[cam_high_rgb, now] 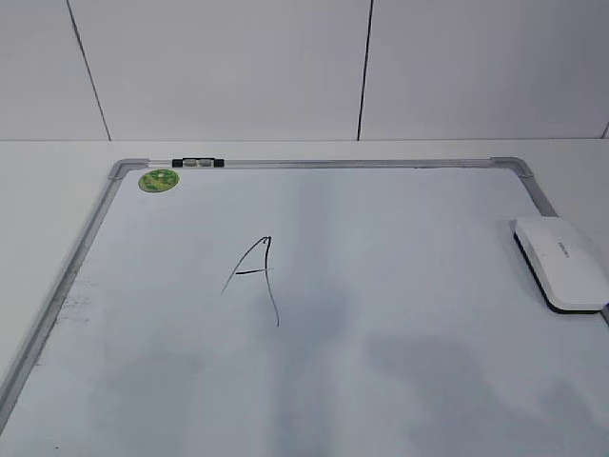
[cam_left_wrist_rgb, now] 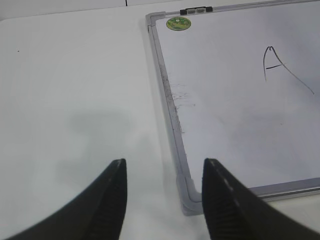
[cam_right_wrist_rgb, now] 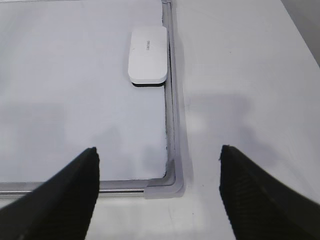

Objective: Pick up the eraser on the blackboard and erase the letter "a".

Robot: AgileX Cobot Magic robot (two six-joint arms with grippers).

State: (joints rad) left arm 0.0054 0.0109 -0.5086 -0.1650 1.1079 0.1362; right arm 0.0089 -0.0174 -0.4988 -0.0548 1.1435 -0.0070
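Both hands open and empty: left hand (cam_left_wrist_rgb: 162, 200) hovers over the blackboard's (cam_high_rgb: 76, 271) near-left corner with one finger above bare bench (cam_left_wrist_rgb: 75, 100), right hand (cam_right_wrist_rgb: 157, 192) hovers over the near-right corner, jaws spread wide. Eraser (cam_high_rgb: 563, 262) lies flat on the board against its right frame edge, toward the far-right corner, untouched and well apart from either hand. Only one marker letter shows, an angular "A" (cam_high_rgb: 255, 276) left of board centre; beyond it, green sticker (cam_high_rgb: 159, 180) and small clip (cam_high_rgb: 195, 163) sit at the far-left corner.
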